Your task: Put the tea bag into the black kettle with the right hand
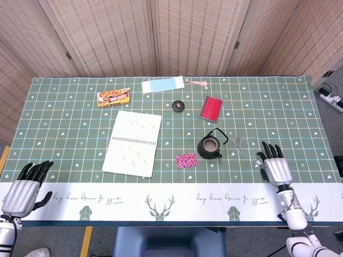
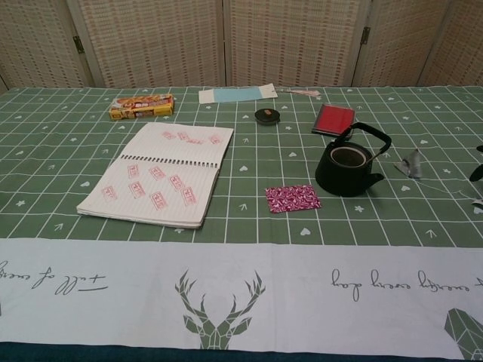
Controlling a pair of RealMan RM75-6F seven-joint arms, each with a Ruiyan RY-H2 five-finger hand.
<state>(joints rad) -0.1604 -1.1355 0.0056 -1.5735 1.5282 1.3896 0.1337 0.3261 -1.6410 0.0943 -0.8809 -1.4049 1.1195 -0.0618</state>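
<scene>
Here, right hand (image 1: 275, 166) empty, fingers spread, palm-down beside the tea bag (image 1: 238, 142).

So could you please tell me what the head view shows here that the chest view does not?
Only the head view shows the left robot hand and the whole right robot hand, its fingers spread just right of the tea bag. Only the chest view shows the kettle's side and handle in profile; of the right robot hand it catches just dark fingertips at its right edge. Both show the notebook, kettle and tea bag.
</scene>
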